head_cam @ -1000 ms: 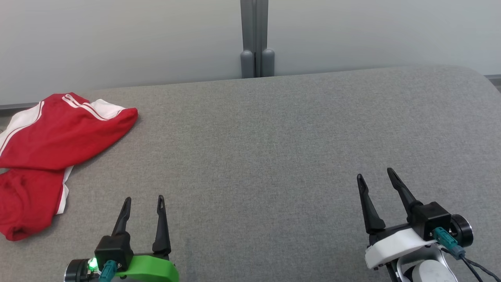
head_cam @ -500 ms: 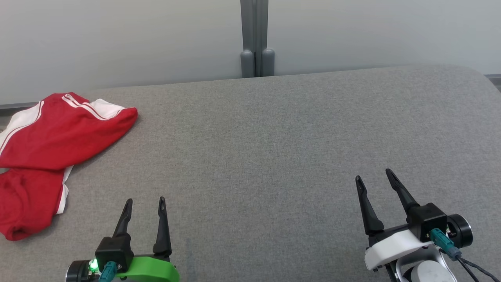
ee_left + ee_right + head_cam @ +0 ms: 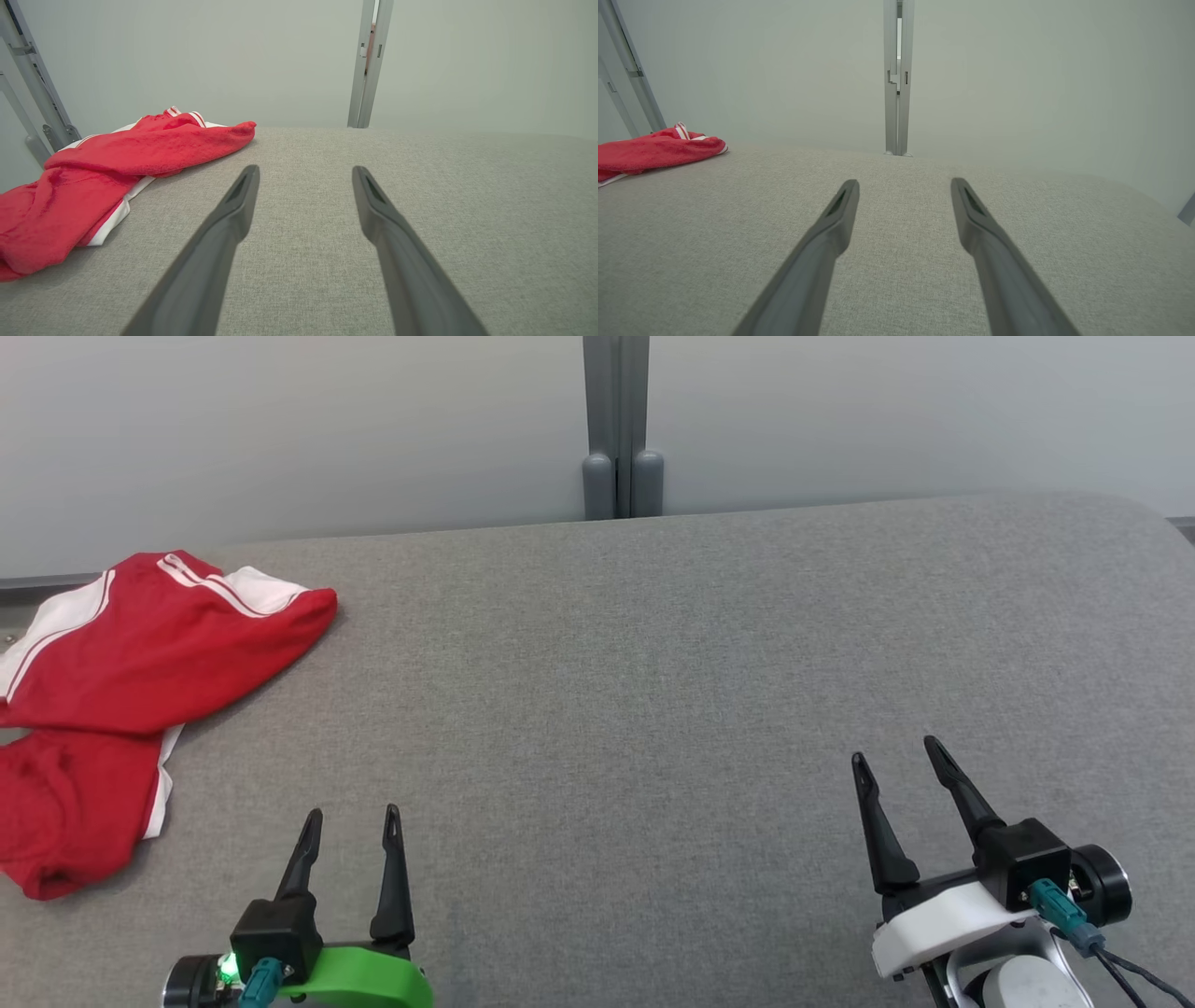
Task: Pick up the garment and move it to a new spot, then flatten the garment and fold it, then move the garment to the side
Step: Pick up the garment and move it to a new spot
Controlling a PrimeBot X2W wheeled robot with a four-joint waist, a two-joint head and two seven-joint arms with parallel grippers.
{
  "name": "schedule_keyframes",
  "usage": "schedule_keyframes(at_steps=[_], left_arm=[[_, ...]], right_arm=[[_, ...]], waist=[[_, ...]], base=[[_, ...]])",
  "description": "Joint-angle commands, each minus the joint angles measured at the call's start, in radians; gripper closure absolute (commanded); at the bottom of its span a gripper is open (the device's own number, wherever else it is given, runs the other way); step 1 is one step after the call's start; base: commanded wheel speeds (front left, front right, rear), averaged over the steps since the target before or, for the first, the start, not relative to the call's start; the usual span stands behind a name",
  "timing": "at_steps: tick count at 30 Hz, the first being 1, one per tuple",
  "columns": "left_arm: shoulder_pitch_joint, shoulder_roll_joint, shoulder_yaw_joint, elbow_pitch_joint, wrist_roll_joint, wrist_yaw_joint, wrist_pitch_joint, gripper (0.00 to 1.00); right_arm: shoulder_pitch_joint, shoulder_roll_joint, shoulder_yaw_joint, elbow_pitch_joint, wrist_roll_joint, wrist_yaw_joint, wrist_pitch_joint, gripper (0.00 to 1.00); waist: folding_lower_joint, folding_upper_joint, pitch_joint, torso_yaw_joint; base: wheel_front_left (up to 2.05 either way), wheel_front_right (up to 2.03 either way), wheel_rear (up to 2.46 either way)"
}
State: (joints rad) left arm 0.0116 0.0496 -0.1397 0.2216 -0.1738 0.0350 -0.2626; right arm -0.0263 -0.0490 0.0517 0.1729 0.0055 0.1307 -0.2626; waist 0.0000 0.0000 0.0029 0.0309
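The garment (image 3: 121, 691) is red with white stripes and lies crumpled at the far left of the grey fabric table (image 3: 653, 663); the left wrist view has the garment (image 3: 93, 177) at its left, and the right wrist view has the garment (image 3: 654, 149) at its far left. My left gripper (image 3: 352, 814) stands open near the front edge, to the right of the garment and apart from it, nothing between its fingers. Over the table's front right my right gripper (image 3: 893, 753) is open and empty.
A pale wall stands behind the table, with a grey upright post (image 3: 621, 429) at its middle. Grey metal struts (image 3: 28, 93) rise at the left behind the garment. The table's back right corner (image 3: 1139, 523) is rounded.
The whole head picture has shifted slightly right and up, so the camera has moved. Both grippers stay open in nearly the same places.
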Motion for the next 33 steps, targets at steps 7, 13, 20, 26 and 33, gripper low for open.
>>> schedule_keyframes(at_steps=[7,13,20,26,33], left_arm=[[-0.014,0.002,0.014,-0.011,0.009,0.001,-0.002,0.0],[-0.015,0.002,0.034,-0.017,0.016,-0.003,-0.002,0.0],[-0.013,0.002,0.048,-0.028,0.021,-0.006,-0.002,0.0],[-0.01,0.002,0.055,-0.03,0.023,-0.009,-0.002,0.0],[0.007,0.002,0.069,-0.05,0.015,0.001,-0.002,0.0]], right_arm=[[0.012,-0.002,0.005,-0.024,0.005,0.0,-0.003,0.0],[0.011,-0.003,0.006,-0.029,0.011,0.0,-0.003,0.0],[0.003,-0.003,0.007,-0.029,0.013,0.0,-0.003,0.0],[-0.008,-0.003,0.013,-0.027,0.015,0.0,-0.003,0.0],[-0.024,-0.003,0.035,-0.021,0.012,0.0,-0.003,0.0]], waist=[[0.0,0.0,0.0,0.112],[0.0,0.0,0.003,0.241],[0.0,0.0,0.007,0.384],[0.0,0.0,0.01,0.471],[0.0,0.0,0.022,0.494]], base=[[0.0,0.0,0.0],[0.0,0.0,0.0],[0.0,0.0,0.0],[0.0,0.0,0.0],[0.0,0.0,0.0]])
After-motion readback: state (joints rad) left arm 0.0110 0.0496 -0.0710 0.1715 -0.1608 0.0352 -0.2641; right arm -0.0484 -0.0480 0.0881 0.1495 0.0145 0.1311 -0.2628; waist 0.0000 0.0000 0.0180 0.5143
